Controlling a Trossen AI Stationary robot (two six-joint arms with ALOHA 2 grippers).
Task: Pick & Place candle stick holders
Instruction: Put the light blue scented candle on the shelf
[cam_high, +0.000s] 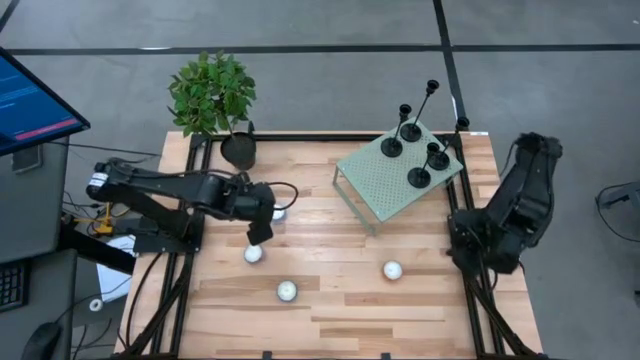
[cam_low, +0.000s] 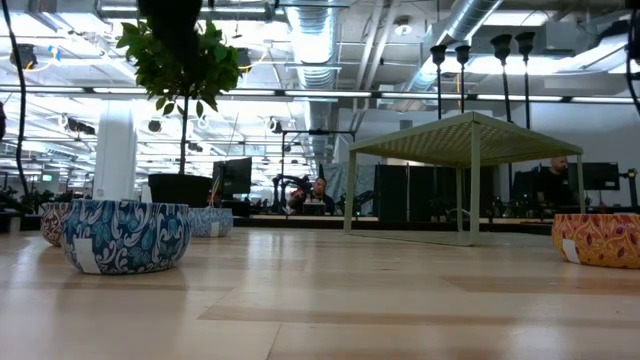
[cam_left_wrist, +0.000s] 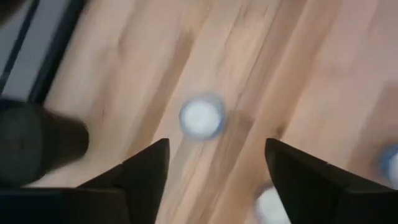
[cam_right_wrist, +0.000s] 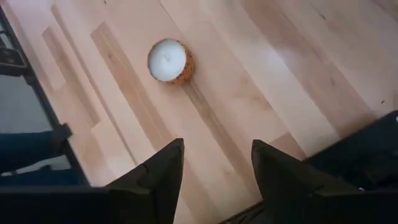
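The left claw (cam_high: 258, 238) hangs open and empty over the desk (cam_high: 330, 300) while four candle stick holders (cam_high: 418, 140) stand on the far-right green stand (cam_high: 375, 185), seemingly light, rigid, top-heavy, best pinched mid-stem.

Two matte-black jointed robot arms, left arm (cam_high: 170, 190) with white elbow band, black cable loop, right arm (cam_high: 510, 215) bulkier, dark wedge-shaped fingers (cam_right_wrist: 158, 177)
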